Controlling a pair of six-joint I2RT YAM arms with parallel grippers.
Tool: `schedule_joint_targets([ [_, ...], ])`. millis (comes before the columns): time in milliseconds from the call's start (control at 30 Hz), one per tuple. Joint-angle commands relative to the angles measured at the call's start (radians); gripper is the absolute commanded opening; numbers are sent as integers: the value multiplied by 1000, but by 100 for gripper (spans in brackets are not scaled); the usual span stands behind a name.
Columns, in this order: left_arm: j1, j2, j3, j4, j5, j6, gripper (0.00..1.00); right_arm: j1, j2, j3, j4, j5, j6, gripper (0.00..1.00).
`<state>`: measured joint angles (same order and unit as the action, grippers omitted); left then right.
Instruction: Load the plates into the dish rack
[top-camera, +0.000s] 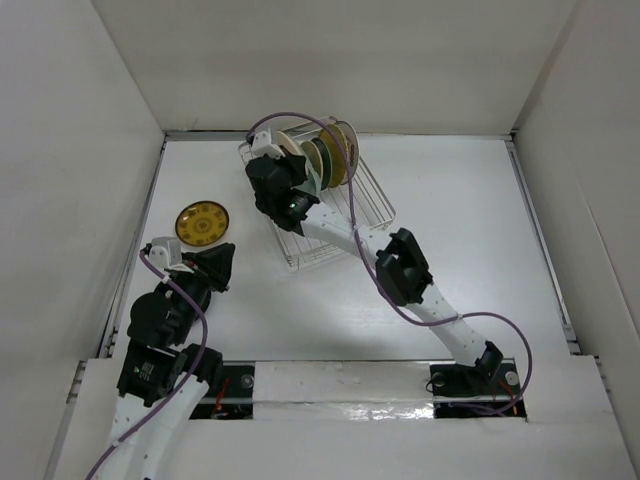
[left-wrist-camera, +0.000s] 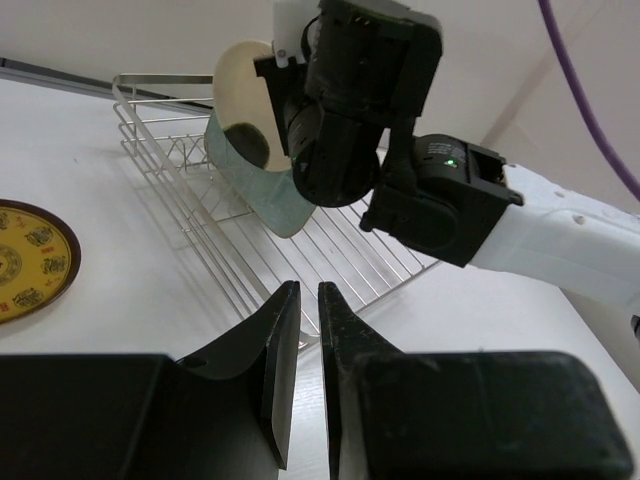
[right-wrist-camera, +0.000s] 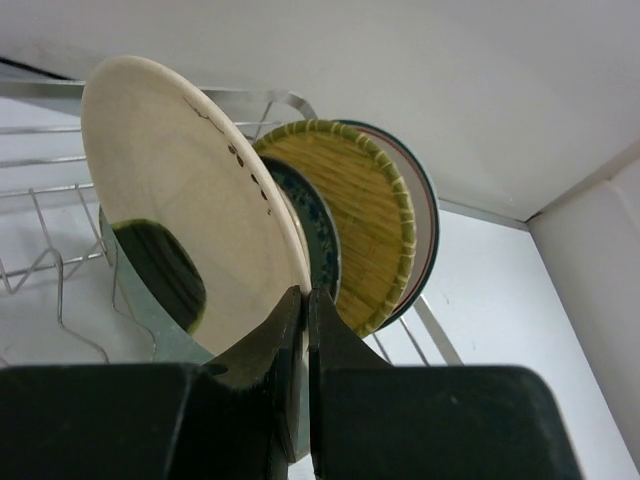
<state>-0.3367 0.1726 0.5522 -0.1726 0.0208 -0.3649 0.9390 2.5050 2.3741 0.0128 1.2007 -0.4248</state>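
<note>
The silver wire dish rack (top-camera: 385, 208) stands at the back centre and holds several upright plates (top-camera: 335, 155). My right gripper (top-camera: 298, 165) reaches into it and is shut on the lower rim of a cream plate (right-wrist-camera: 190, 180), jaws pinching the edge (right-wrist-camera: 307, 295). Behind the cream plate stand a blue-patterned plate (right-wrist-camera: 318, 230), a yellow woven-look plate (right-wrist-camera: 365, 210) and a white plate with a dark rim (right-wrist-camera: 428, 210). A pale green rectangular plate (left-wrist-camera: 265, 195) leans behind the cream plate. A brown-and-yellow patterned plate (top-camera: 202, 223) lies flat on the table. My left gripper (top-camera: 226, 254) is just on the near side of it, empty, jaws nearly together (left-wrist-camera: 309, 290).
White walls enclose the table on the left, back and right. The right arm's links (top-camera: 405, 265) stretch diagonally from the near right base to the rack. The rack's near wires (left-wrist-camera: 330, 250) lie just ahead of my left gripper.
</note>
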Motion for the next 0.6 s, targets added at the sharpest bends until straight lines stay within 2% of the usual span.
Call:
schedule_joint_targets([
  [0,-15,2,20,22,-12,-6,11,4,31,71,0,22,17,0],
  [167,-15,1,22,21,-12,-6,11,14,89,111,-91,-3,69,0],
  [333,-15,13,23,19,-40,-6,11,14,46,87,-171,-72,230,2],
  [400,-15,16,25,19,-45,-5,11,14,-21,25,-172,-119,286,16],
  [433,-15,16,25,19,-48,-5,11,14,-49,2,-177,-137,306,30],
  [567,-15,18,29,19,-74,-2,12,14,-207,-143,-169,-320,415,53],
])
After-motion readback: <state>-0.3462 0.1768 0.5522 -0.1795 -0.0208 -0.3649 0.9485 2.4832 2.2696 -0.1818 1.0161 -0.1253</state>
